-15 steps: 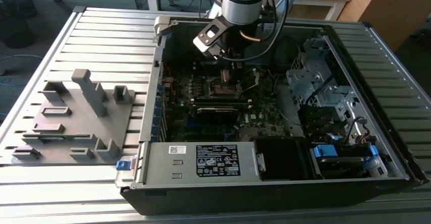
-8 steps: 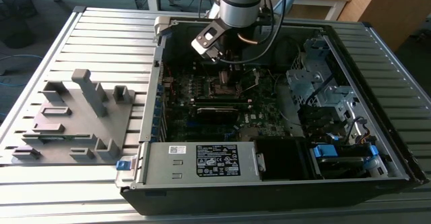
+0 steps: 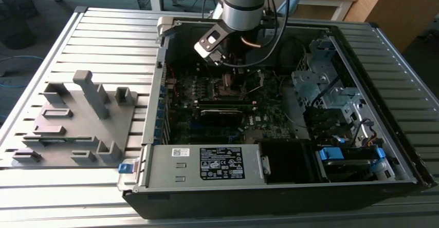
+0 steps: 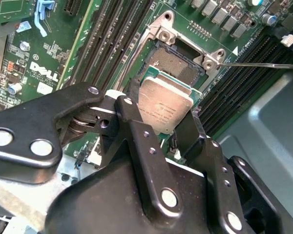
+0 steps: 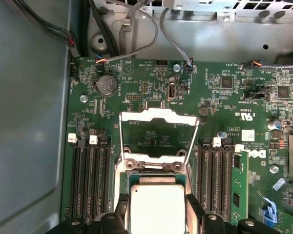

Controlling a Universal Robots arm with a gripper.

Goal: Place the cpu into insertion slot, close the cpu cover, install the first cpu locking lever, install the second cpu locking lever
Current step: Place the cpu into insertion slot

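The gripper (image 4: 162,117) held the cpu (image 4: 165,103) between its black fingers. The cpu partly hid the open socket (image 4: 178,62) on the green board (image 4: 49,48).

An open black computer case (image 3: 274,200) lies on a slatted metal counter (image 3: 110,38). At the exterior view's left sits a grey fixture plate (image 3: 69,130) with upright blocks. A grey power box (image 3: 205,164) with a white label sits inside the case, a blue tab (image 3: 331,153) near it. In the first wrist view, the green motherboard (image 5: 224,97) carries a coin battery (image 5: 106,84), black memory slots (image 5: 88,175) and 1 seated memory module (image 5: 238,187).
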